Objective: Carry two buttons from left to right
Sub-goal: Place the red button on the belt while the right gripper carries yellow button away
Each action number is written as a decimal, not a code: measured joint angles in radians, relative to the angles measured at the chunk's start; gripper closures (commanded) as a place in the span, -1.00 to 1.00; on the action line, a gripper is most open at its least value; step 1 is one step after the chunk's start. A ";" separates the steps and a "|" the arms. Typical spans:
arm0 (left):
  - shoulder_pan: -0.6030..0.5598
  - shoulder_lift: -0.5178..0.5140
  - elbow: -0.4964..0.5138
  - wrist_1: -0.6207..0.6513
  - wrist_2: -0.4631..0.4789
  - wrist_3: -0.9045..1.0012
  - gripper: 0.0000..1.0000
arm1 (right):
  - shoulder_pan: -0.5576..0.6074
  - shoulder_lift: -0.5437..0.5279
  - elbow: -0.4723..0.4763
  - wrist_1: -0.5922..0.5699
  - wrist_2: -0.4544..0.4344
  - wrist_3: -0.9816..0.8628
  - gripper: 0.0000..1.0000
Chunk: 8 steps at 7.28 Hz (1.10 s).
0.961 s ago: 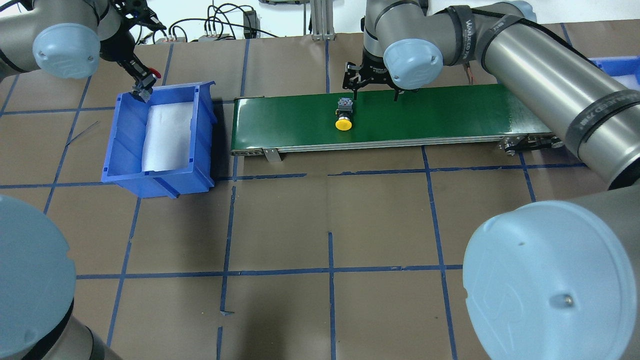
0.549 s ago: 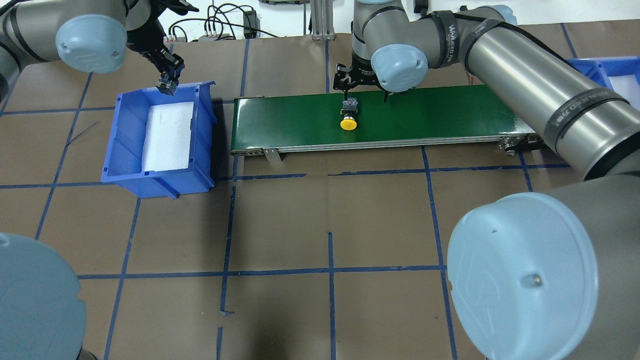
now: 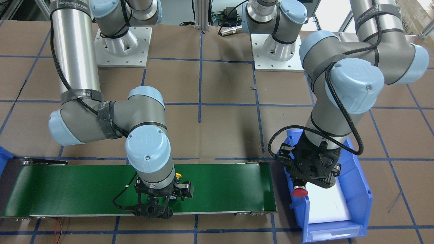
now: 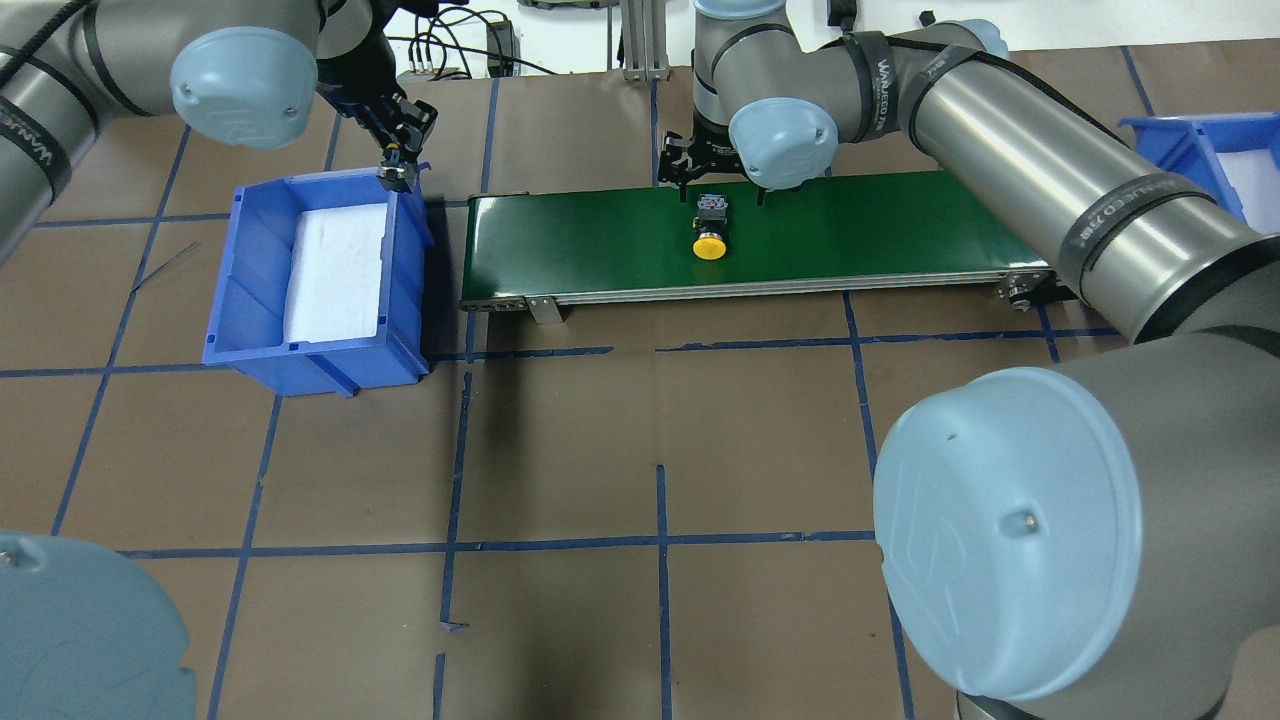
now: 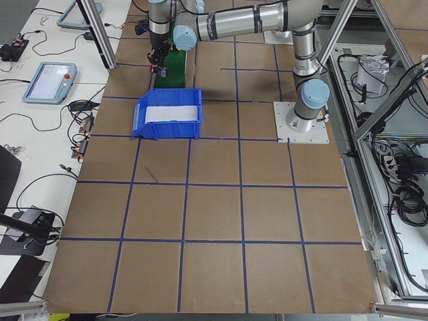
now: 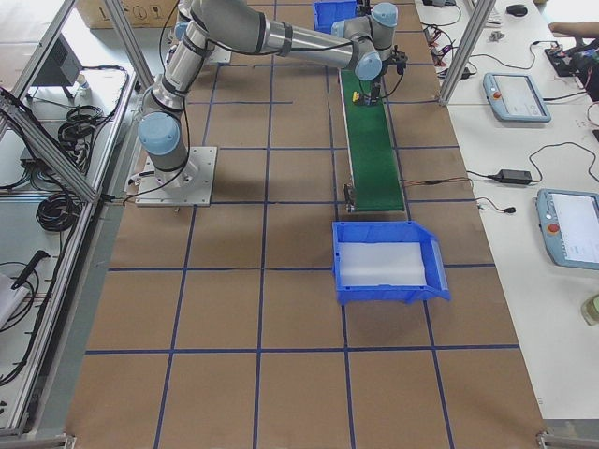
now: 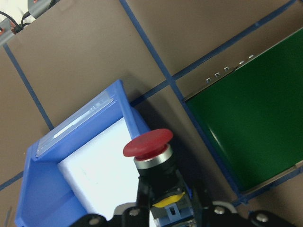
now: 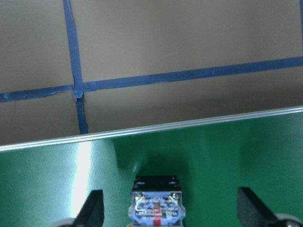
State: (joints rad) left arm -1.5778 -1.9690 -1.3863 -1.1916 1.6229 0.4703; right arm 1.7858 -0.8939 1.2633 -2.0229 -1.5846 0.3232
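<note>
Two arms bend down over the green conveyor belt point(image 4: 850, 230) and the blue bin point(image 4: 250, 290). The right gripper point(image 4: 720, 190), spread wide, straddles the yellow button point(image 4: 710, 245) lying on the belt. The left gripper point(image 4: 400, 165), over the bin's belt-side rim, clamps the red button point(image 7: 147, 143).

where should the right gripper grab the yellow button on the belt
Probably by the square switch block, from straight above. The yellow push-button lies on its side on the conveyor belt, round cap toward the robot; the block's flat sides suit the open right gripper straddling it.
</note>
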 measured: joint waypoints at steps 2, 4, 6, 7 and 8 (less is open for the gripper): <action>-0.010 -0.041 0.000 0.014 -0.018 -0.036 0.38 | -0.005 0.011 -0.003 -0.015 0.005 -0.012 0.58; -0.027 -0.104 0.000 0.075 -0.040 -0.045 0.38 | -0.013 0.009 -0.019 -0.002 0.036 -0.089 0.85; -0.048 -0.135 -0.001 0.100 -0.050 -0.054 0.38 | -0.026 0.003 -0.025 0.017 0.049 -0.123 0.87; -0.058 -0.138 -0.002 0.102 -0.063 -0.075 0.38 | -0.046 -0.002 -0.026 0.033 0.056 -0.142 0.87; -0.068 -0.138 -0.004 0.102 -0.080 -0.102 0.38 | -0.073 -0.013 -0.027 0.056 0.062 -0.184 0.86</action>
State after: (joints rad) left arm -1.6460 -2.1073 -1.3908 -1.0893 1.5432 0.3685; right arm 1.7129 -0.9064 1.2368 -1.9668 -1.5222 0.1388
